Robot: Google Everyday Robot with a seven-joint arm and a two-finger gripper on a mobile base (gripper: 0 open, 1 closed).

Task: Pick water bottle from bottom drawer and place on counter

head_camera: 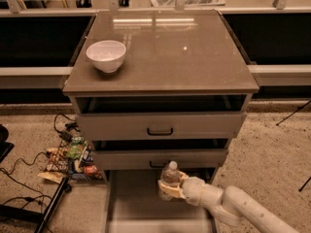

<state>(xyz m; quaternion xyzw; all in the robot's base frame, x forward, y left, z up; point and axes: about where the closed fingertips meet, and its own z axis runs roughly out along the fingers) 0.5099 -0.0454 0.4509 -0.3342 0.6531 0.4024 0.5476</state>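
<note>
The water bottle (170, 176), clear with a white cap, is held upright in my gripper (171, 187), which is shut on its lower body. It hangs above the floor of the pulled-out bottom drawer (136, 200), with its cap in front of the middle drawer's face. My white arm (233, 205) reaches in from the lower right. The counter (175, 52) is the glossy grey-brown top of the cabinet, well above the bottle.
A white bowl (106, 55) stands on the counter's left side. The two upper drawers (160, 125) are slightly open with black handles. Snack packets (73, 159) and black cables (19, 178) lie on the floor to the left of the cabinet.
</note>
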